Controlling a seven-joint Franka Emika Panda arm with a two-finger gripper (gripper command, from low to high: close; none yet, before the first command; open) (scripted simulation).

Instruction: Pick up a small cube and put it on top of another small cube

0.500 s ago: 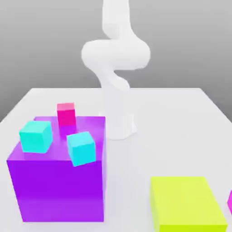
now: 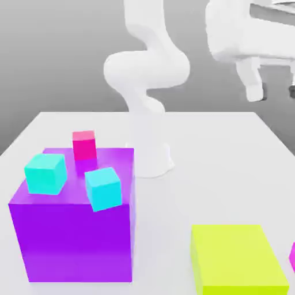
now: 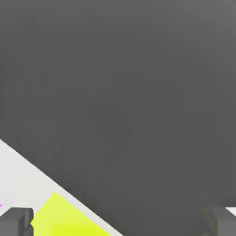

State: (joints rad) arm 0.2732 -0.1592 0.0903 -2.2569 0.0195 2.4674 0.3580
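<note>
Showing as a mere sliver at the exterior view's right edge, low down: small magenta cube, cut off by the frame, noted on the white table, just beside a yellow-green block. Rest of that cube hidden; tilt not readable.

Spotted well apart from it, toward the exterior view's left: hot-pink cube, lighter on top, upright, seated near the far edge of a big purple block. Logged on the same purple top: one cyan cube near the left edge, a second cyan cube tilted at the near right edge. None of the three touching.

Found high above the table at the exterior view's upper right: gripper, pointing down, jaws wide apart, nothing between them. Hung well clear of every cube. White arm seen rising behind the purple block from its base on the table.

Caught from the hand view: dark fingertips at the frame's corners, yellow-green block and table corner beneath.
</note>
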